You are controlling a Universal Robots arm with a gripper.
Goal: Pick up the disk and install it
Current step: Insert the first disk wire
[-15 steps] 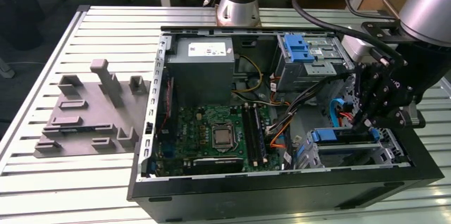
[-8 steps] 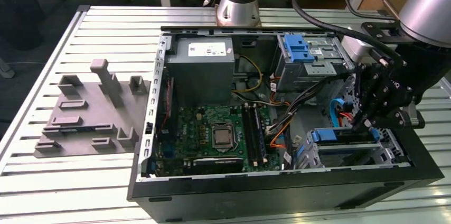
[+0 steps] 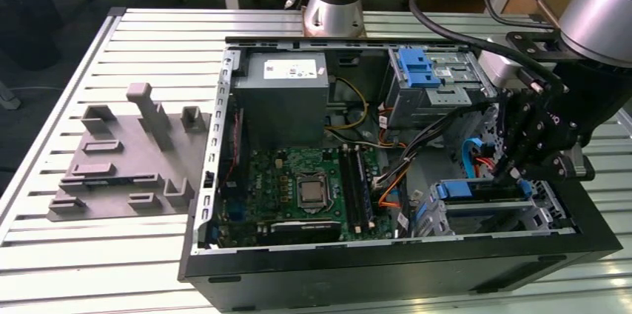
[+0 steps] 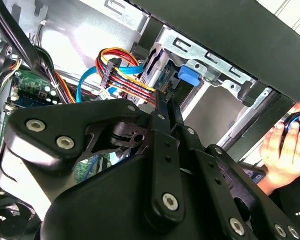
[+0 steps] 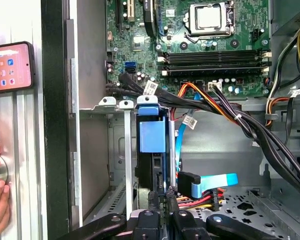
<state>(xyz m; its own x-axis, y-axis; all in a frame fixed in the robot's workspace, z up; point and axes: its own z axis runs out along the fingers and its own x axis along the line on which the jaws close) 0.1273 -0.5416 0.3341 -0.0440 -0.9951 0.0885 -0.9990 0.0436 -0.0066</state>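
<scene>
The disk (image 3: 481,189), silver with a blue plastic bracket, sits on edge in the lower drive cage (image 3: 493,218) at the open computer case's corner on the exterior view's right. In the first wrist view the disk (image 5: 152,137) shows end-on in its slot, blue tab toward the motherboard. My gripper (image 3: 505,175) hangs right over it, fingers closed on its bracket. The gripper (image 5: 162,196) has its tips at the disk's near end. In the second wrist view the gripper (image 4: 164,100) points at the blue tab of the disk (image 4: 187,77).
The case holds a grey power supply (image 3: 286,95), an upper cage with a blue latch (image 3: 427,77), a motherboard (image 3: 296,188) and cable bundles (image 5: 225,112) beside the bay. A grey fixture (image 3: 123,158) lies on the table. A person's hand (image 4: 285,145) and a phone (image 5: 10,65) are just outside the case wall.
</scene>
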